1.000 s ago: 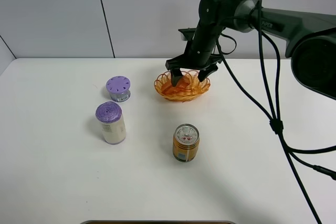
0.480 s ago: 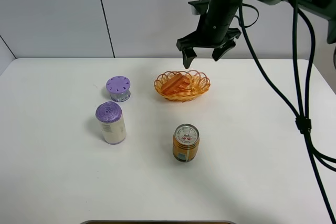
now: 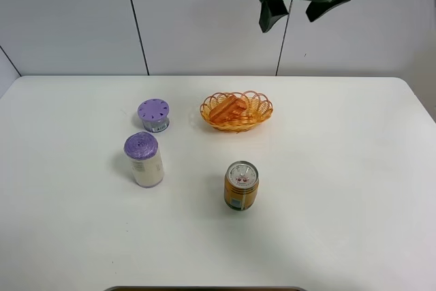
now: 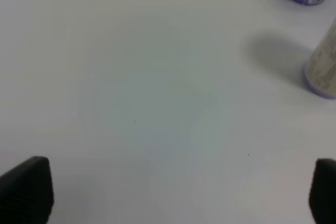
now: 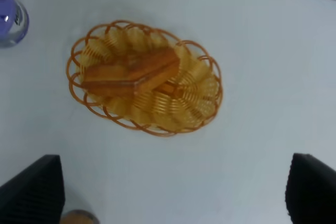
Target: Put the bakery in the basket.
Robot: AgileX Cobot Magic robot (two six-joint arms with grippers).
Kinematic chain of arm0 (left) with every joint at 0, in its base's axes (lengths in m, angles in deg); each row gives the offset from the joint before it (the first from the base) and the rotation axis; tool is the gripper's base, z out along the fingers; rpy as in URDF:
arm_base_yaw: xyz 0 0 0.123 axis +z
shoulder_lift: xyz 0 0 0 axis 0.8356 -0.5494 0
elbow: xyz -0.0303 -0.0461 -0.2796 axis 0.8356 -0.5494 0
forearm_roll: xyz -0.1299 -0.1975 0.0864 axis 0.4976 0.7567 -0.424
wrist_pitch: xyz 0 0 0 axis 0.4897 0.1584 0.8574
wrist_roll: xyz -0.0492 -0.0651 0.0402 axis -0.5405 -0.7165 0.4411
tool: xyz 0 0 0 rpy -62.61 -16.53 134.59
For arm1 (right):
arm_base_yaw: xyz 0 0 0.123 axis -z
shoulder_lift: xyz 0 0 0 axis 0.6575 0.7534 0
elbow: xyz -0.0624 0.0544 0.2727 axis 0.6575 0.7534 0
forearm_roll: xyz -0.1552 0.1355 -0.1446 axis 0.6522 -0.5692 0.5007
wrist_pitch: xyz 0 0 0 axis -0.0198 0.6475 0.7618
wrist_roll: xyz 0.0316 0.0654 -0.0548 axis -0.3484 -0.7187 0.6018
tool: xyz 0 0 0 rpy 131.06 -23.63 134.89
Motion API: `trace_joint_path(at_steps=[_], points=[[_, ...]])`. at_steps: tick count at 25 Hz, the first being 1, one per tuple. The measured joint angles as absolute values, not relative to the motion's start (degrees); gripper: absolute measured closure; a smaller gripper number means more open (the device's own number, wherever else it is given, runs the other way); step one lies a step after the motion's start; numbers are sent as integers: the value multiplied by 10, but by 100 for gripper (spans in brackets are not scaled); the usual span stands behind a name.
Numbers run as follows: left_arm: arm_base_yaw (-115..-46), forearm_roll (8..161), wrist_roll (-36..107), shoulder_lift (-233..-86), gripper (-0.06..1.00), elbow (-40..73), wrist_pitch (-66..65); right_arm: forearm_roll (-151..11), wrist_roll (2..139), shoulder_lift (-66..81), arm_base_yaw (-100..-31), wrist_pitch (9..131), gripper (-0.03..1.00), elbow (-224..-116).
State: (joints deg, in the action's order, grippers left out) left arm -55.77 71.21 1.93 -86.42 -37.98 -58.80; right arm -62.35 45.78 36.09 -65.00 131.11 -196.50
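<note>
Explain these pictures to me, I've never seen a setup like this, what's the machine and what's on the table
It is a two-armed robot. One picture looks down from a high fixed camera; the other two come from cameras on each wrist. On the white table sit a wicker basket with a toy waffle slice inside, a gold drink can, and two purple-lidded cups. The right gripper hangs open and empty high above the basket. The left gripper is open over bare table. Nothing is held.

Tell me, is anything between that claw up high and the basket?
Nothing: in the right wrist view, the open right claw looks straight down on the basket holding the bakery.
</note>
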Motion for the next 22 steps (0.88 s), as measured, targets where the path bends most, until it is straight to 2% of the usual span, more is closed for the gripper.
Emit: trace_joint_path(at_steps=[18,22], points=[[-558,712,19,-864,-5,-380,-588,-574,426,-46,-649,1313,14,-1664],[-558,712,19,-864,-5,-380,-588,-574,416,-138,-618,1313,14,-1599]])
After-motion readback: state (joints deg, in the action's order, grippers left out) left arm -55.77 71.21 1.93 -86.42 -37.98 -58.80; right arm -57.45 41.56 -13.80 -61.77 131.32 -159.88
